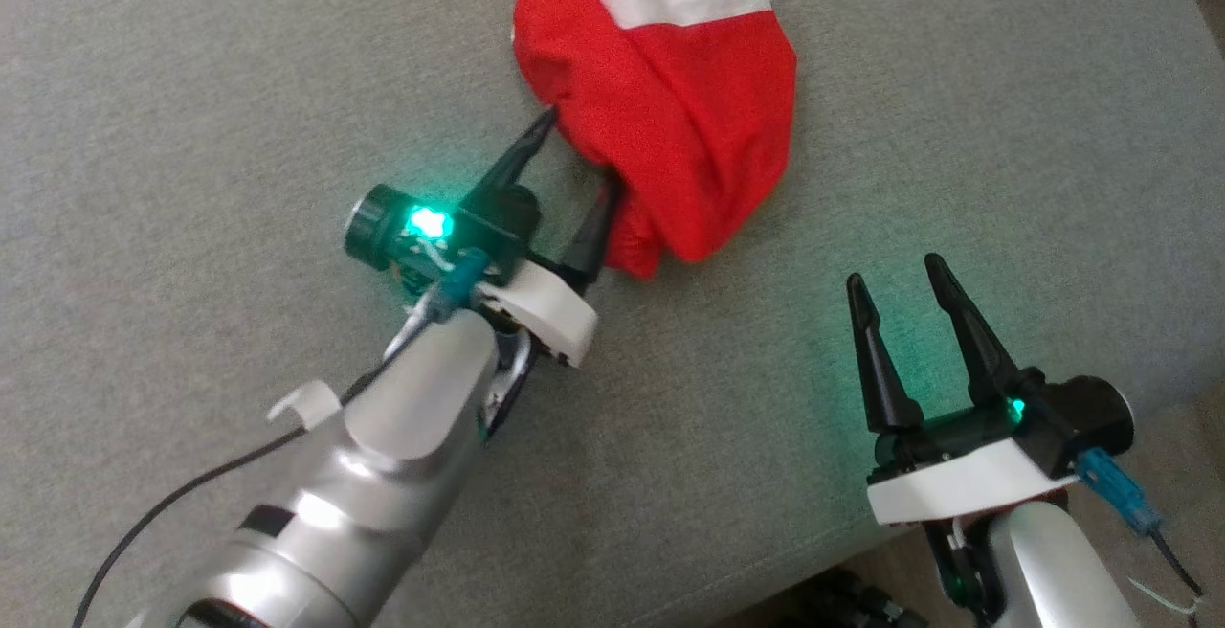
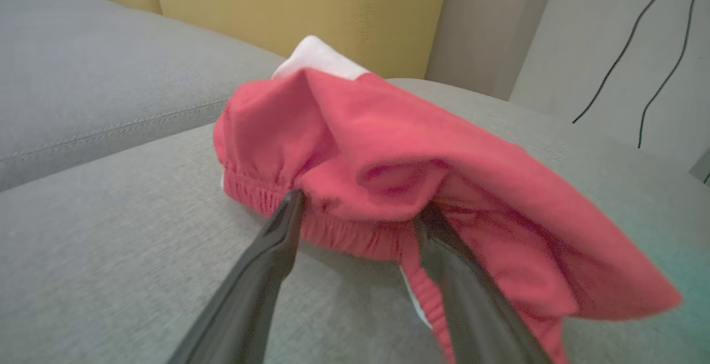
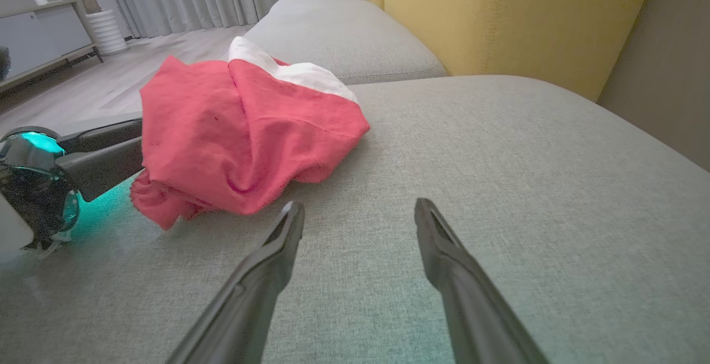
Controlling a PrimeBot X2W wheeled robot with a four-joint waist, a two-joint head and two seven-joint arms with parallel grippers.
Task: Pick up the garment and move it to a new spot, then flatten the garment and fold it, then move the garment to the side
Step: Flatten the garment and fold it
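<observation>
On the cushion point(image 1: 191, 82), the left gripper point(image 1: 582, 147), fingers point(image 1: 507, 164) parted, touches the garment point(image 1: 689, 101); the right gripper point(image 1: 894, 270) gapes empty.

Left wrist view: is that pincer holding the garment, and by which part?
Nothing is held. The left pincer is open, tips astride the elastic hem of the red garment; the right pincer is open, apart from it.

Garment point(image 1: 660, 82) top cropped, 1 left gripper point(image 1: 581, 145) fingertip under fabric

Silver left forearm point(image 1: 402, 437) is gleaming; white wrist plates point(image 1: 957, 486) are capping both arms; green lights point(image 1: 428, 222) are glowing on black housings point(image 1: 502, 216); blue plugs point(image 1: 1118, 492) and black cable point(image 1: 158, 509) are trailing; dark jaws are tapering.
</observation>
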